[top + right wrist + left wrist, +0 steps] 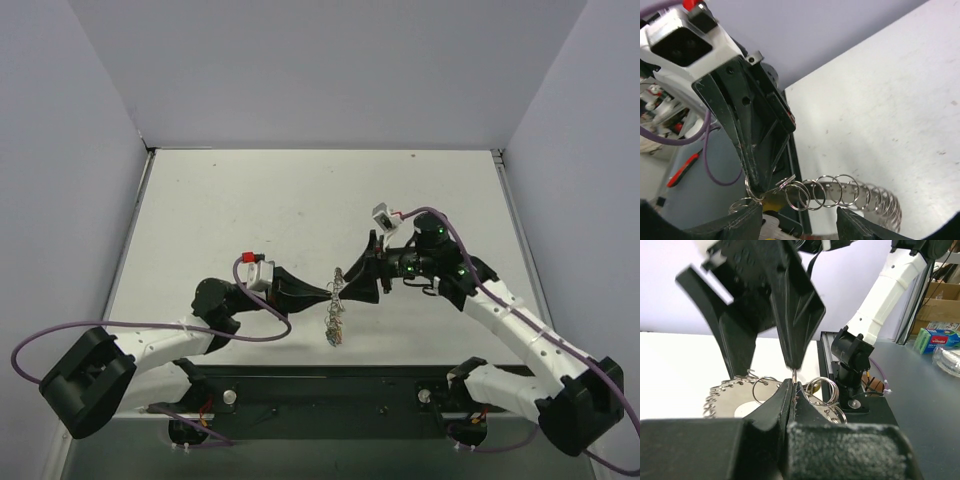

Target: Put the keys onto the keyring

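The keyring (337, 303) hangs in the air between my two grippers, high over the near middle of the table. It is a silvery band strung with several small split rings (840, 191), and it also shows in the left wrist view (735, 395). The keys (333, 337) dangle as a small cluster at its lower end; one yellow key head (771, 205) shows. My left gripper (791, 385) is shut on a thin ring of the keyring, and it also shows in the right wrist view (754, 182). My right gripper (800, 227) is open, its fingers either side of the keyring.
The white table (300, 200) stretches away between grey walls. The black base rail (320, 395) runs along the near edge under the hanging keys. The right arm's base (855, 365) and off-table clutter (935, 337) show in the left wrist view.
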Robot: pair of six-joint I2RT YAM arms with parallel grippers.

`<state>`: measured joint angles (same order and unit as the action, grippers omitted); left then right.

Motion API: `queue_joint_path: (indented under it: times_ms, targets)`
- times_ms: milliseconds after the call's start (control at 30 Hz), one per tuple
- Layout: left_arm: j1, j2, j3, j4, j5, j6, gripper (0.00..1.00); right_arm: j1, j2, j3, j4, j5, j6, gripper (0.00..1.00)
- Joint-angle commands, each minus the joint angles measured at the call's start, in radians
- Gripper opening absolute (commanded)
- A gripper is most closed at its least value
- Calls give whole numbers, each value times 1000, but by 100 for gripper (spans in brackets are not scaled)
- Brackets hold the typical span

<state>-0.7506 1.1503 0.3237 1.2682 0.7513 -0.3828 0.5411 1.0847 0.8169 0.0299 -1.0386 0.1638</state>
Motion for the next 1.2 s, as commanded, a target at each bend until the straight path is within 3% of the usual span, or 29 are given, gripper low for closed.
queue_joint_path:
  times_ms: [0, 367, 733, 1167]
  targets:
    - [-9, -11, 43, 252, -13, 33, 0, -33, -138, -39, 80, 110, -1, 61]
    - [-9, 42, 63, 264, -30, 44, 0, -78, -206, -87, 104, 184, 28, 68]
    - [-7, 126, 213, 4, -302, 275, 0, -87, -227, -114, 108, 271, 45, 69]
    - [77, 567, 550, 13, -516, 374, 0, -119, -281, -154, 91, 384, 69, 77]
